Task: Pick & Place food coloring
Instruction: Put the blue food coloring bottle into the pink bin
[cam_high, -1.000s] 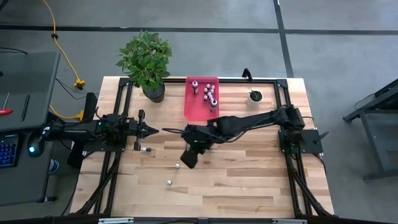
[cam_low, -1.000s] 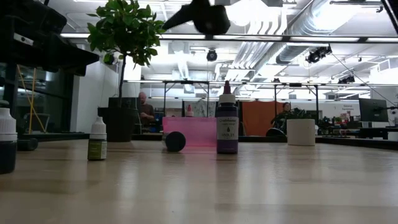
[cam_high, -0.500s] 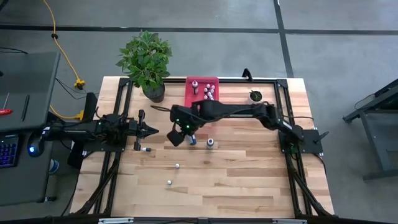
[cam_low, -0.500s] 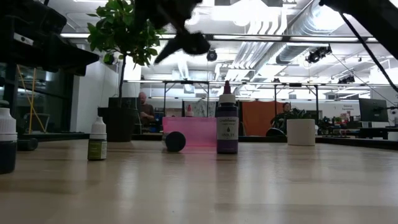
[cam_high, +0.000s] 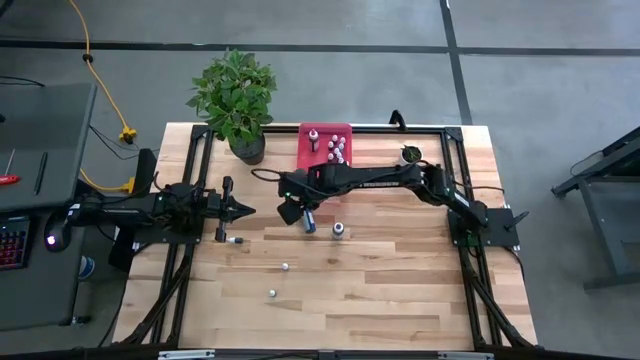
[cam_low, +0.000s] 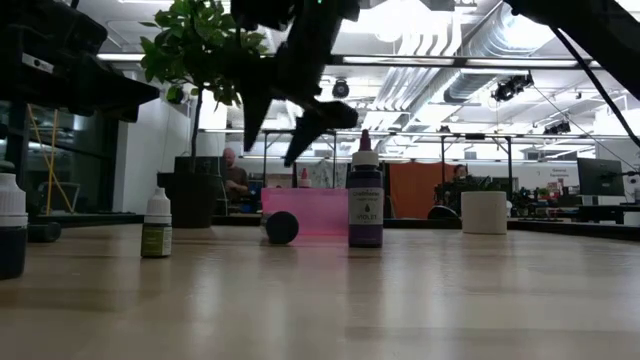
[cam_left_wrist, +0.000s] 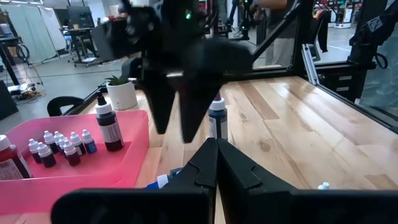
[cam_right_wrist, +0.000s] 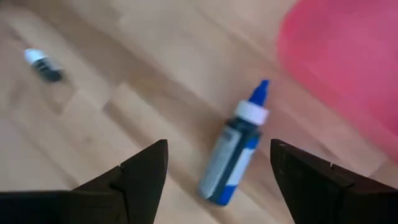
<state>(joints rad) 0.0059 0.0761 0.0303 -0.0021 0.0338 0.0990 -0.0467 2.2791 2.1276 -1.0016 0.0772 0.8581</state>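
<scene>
A blue food coloring bottle (cam_right_wrist: 231, 155) with a white collar and blue tip lies on its side on the wooden table (cam_high: 400, 280), just in front of the pink tray (cam_high: 310, 170). My right gripper (cam_right_wrist: 217, 149) hangs open above it, tilted steeply down, with a finger to either side and touching nothing. A dark bottle (cam_high: 338, 230) stands upright beside it. Several small white-capped bottles (cam_high: 335, 148) stand in the tray. Three tiny bottles (cam_high: 285, 267) lie scattered nearer the front. My left gripper (cam_high: 245, 210) waits shut at the table's left.
A leafy potted plant (cam_high: 235, 95) stands at the far left corner, and a small white pot (cam_high: 410, 155) stands at the far right. Black frame rails run along the table's sides. Bare wood lies toward the near edge.
My right gripper has swung from the table's middle toward the far edge and slightly left. It has come down over the lying blue bottle, tipping more steeply downward. Its fingers have stayed open. The bottles have not moved.
</scene>
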